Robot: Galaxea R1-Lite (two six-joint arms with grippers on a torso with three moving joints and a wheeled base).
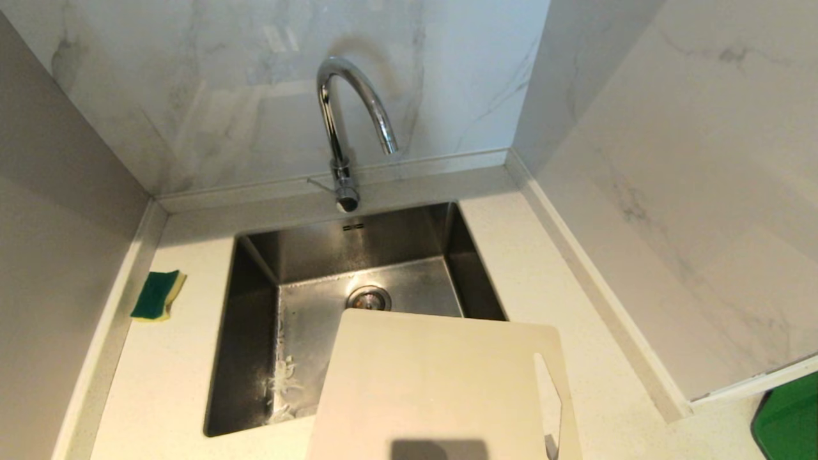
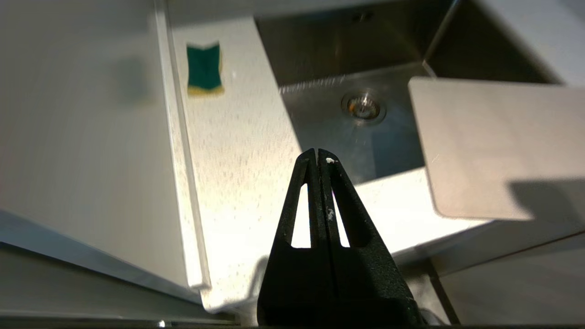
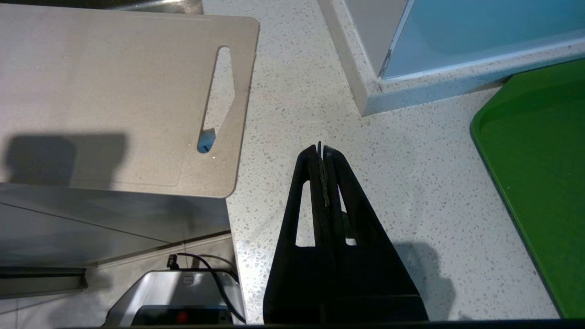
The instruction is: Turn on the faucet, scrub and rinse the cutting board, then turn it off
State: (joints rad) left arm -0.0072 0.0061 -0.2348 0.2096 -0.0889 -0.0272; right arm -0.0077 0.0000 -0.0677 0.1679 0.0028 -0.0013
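My left gripper (image 2: 317,157) is hanging pinched closed with nothing in it. The cutting board (image 2: 493,146) is lying off to its side, bridging the sink (image 2: 320,59). My right gripper (image 3: 321,151) is sitting closed and empty too, the faucet (image 1: 348,121) standing well beyond both.

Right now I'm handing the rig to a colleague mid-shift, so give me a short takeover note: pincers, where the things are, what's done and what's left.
Left pincer: shut, empty, above the counter by the sink's near left corner.
Right pincer: shut, empty, over the counter right of the board.
Board: lies flat over the sink's near right corner, partly on the counter, handle slot to the right.
Faucet: behind the sink, no water visibly running.
Sponge: on the counter left of the sink, untouched by either pincer.
Done: nothing visible, though the basin looks wet.
Left: turn the faucet on, scrub and rinse the board, turn the faucet off.
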